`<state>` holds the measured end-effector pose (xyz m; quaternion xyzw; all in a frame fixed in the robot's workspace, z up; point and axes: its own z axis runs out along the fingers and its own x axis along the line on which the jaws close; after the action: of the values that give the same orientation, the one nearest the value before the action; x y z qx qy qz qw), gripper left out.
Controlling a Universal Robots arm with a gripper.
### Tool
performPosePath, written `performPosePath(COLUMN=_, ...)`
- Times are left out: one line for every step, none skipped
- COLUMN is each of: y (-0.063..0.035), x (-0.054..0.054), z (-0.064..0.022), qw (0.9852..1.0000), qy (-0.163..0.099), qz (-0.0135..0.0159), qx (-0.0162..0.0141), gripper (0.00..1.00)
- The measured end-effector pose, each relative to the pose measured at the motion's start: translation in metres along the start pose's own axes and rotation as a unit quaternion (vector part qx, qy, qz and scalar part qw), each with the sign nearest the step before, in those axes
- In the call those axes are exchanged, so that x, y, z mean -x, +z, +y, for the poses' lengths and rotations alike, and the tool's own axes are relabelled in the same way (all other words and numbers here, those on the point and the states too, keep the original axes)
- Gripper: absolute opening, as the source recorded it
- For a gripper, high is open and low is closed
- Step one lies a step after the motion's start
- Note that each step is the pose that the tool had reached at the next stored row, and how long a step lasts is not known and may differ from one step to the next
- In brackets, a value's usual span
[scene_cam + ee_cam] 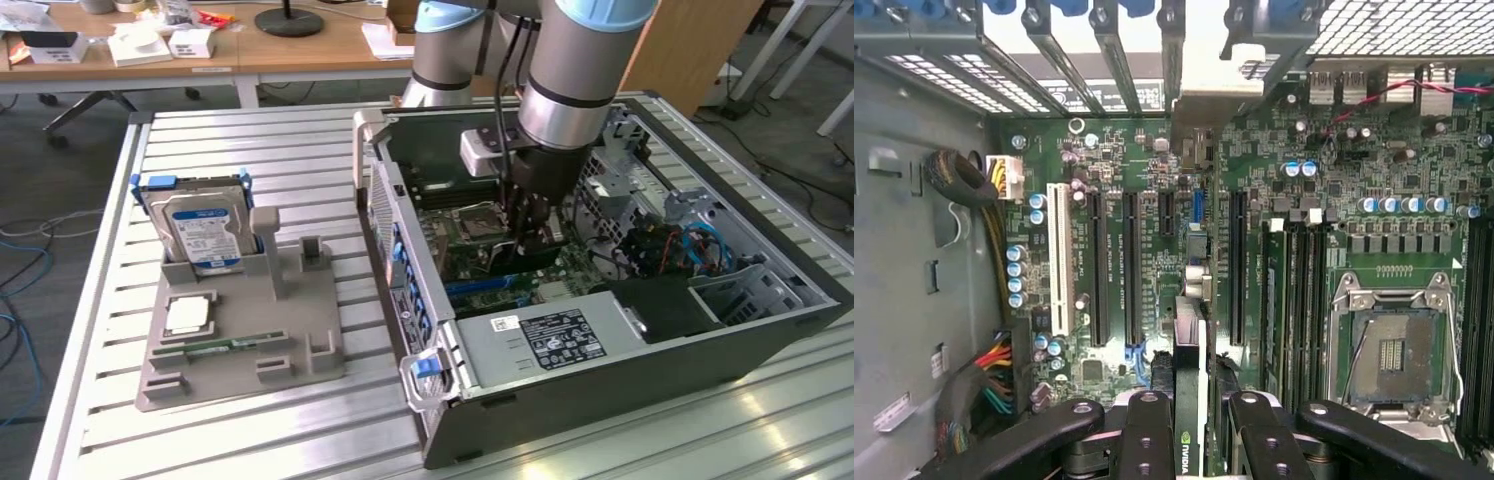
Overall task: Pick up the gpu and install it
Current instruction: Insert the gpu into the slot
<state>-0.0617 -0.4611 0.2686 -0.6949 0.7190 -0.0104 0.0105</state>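
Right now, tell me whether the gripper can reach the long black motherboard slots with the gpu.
Likely yes: the gripper holds the gpu edge-on above the motherboard, the long black slots lie bare, and the cables sit off beside them.

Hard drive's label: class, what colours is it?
Blue and white; the hard drive shows best in the exterior view.

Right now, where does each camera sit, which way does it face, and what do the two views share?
Exterior view: high beside the table, facing down into the open case; the arm shows.
Wrist view: on the wrist, facing down at the motherboard; the gripper holding the gpu shows.
Shared: the CPU socket.
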Motion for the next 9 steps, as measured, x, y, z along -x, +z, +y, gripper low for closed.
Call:
performPosePath(y=0.0, x=-0.0001, z=0.0011, qw=1.0, qy=0.0, qz=0.0, qx=0.0, gripper=0.26)
performPosePath(y=-0.0001, x=-0.0002, z=0.0026, qw=1.0, qy=0.0, qz=0.0, qx=-0.0001, gripper=0.26)
performPosePath(y=-0.0001, x=-0.0002, z=0.004, qw=1.0, qy=0.0, qz=0.0, qx=-0.0002, gripper=0.26)
performPosePath(y=-0.0001, x=-0.0002, z=0.0049, qw=1.0, qy=0.0, qz=0.0, qx=-0.0002, gripper=0.26)
performPosePath(y=-0.0001, x=-0.0002, z=0.0053, qw=1.0, qy=0.0, qz=0.0, qx=-0.0002, gripper=0.26)
performPosePath(y=-0.0001, x=-0.0002, z=0.0053, qw=1.0, qy=0.0, qz=0.0, qx=-0.0003, gripper=0.26)
performPosePath(y=-0.0001, x=-0.0003, z=0.0053, qw=1.0, qy=0.0, qz=0.0, qx=-0.0003, gripper=0.26)
performPosePath(y=-0.0001, x=-0.0003, z=0.0053, qw=1.0, qy=0.0, qz=0.0, qx=-0.0002, gripper=0.26)
performPosePath(y=-0.0001, x=-0.0003, z=0.0054, qw=1.0, qy=0.0, qz=0.0, qx=-0.0002, gripper=0.26)
